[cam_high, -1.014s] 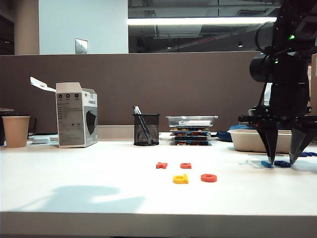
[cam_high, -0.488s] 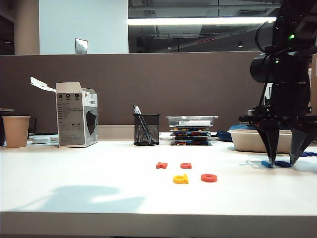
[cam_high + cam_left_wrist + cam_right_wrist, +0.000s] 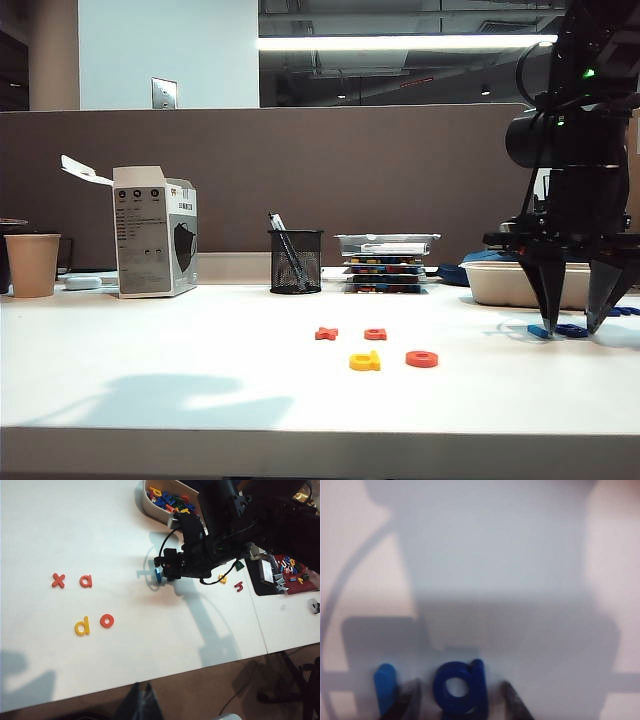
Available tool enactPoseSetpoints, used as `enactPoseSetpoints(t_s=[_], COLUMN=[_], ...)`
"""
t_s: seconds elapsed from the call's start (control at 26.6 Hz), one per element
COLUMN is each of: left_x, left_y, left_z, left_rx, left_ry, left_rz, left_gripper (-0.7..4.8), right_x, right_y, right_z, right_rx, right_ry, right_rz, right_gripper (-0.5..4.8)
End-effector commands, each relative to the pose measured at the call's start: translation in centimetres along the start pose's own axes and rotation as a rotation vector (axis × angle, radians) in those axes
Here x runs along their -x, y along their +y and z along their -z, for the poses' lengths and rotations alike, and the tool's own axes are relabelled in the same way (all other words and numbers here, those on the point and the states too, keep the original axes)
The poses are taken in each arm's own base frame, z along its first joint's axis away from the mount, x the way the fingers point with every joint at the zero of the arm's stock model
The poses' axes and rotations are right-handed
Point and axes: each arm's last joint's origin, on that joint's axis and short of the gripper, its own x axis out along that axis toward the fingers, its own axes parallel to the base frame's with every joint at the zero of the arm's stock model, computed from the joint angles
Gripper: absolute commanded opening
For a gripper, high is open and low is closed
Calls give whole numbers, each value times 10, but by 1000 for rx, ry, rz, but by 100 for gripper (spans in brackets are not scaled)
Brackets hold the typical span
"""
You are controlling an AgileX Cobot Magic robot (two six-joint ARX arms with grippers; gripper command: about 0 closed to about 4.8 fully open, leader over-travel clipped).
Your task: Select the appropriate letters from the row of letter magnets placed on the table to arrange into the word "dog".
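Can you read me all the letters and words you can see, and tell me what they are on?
"x": orange-red magnet on the table.
"a": orange-red magnet.
"d": yellow magnet.
"o": orange-red ring magnet.
"g": dark blue magnet between the right gripper's open fingers.
White box: print too small to read.
Bin letters: too jumbled.
Left gripper: no letters visible.

"d" (image 3: 364, 361) left of "o" (image 3: 421, 358); "g" (image 3: 571, 330) far right, between right pincer (image 3: 568, 326) fingertips.

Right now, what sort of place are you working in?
Probably an office desk: a brown cubicle partition behind the white table, a mesh pen holder, and a paper cup at the far left.
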Motion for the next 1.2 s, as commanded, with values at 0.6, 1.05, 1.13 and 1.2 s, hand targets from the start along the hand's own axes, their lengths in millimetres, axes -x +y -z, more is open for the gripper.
enactPoseSetpoints(t_s=[0.6, 1.05, 1.13, 1.2], left_x=[1, 1, 1, 1], left_y=[0, 0, 0, 0], left_z=[-1, -1, -1, -1], left_rx=[3, 3, 3, 3], left_ry=[-10, -10, -10, -10], left_rz=[4, 4, 4, 4], left_gripper=[-5, -5, -5, -5], right_x=[-13, -12, -12, -10], right_y=[-1, -1, -1, -1], right_z=[8, 9, 9, 9], right_rx=[5, 4, 1, 1], right_ry=[86, 95, 94, 91], right_rz=[7, 9, 9, 8], right_gripper=[84, 84, 84, 84])
